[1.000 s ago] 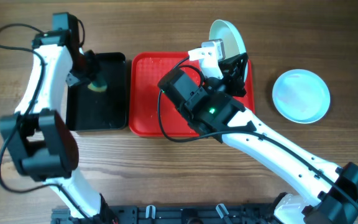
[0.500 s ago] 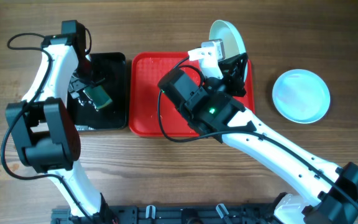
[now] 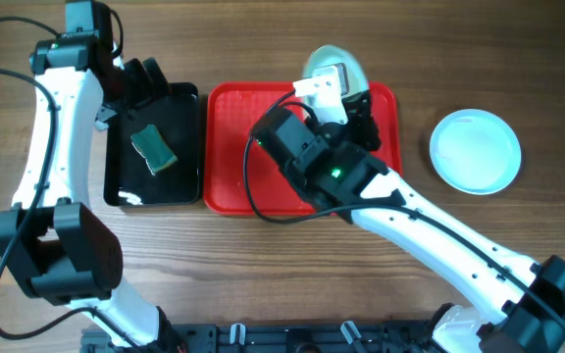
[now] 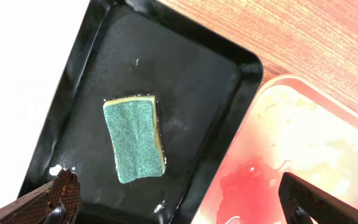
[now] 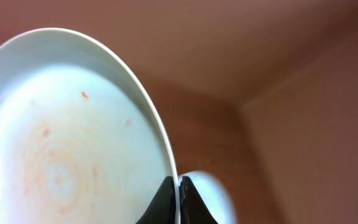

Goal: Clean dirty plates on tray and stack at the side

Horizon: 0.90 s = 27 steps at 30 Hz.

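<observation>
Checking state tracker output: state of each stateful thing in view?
left gripper: open, empty
right gripper: shut on held plate
held plate: tilted at red tray's far edge, faintly smeared
pale blue plate: flat on table
sponge: loose in black tray, green side up
red tray: wet

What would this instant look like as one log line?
left tool open over black tray | sponge lying in it | right tool pinching white plate rim | blue plate on table
</observation>
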Each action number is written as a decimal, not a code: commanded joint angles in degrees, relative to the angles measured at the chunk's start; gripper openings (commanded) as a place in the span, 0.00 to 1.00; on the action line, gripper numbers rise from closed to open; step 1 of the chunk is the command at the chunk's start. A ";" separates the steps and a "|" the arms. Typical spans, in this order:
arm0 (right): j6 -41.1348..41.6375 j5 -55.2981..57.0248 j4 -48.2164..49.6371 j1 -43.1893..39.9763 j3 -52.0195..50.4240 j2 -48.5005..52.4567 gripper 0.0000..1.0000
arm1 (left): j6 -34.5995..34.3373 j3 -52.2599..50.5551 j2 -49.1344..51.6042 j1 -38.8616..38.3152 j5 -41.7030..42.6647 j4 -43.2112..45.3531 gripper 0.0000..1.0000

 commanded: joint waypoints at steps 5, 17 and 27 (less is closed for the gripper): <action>7.87 -42.12 0.22 -13.20 0.39 0.07 0.04 | -0.28 0.52 -0.22 -2.82 0.66 -0.02 1.00; 5.33 -68.00 -0.59 -43.54 0.39 0.07 0.04 | -0.55 0.52 -0.11 -7.69 0.68 1.14 1.00; 5.81 -67.17 -6.45 -67.23 -0.61 2.75 0.04 | -0.50 0.52 -0.11 -12.96 0.66 2.64 1.00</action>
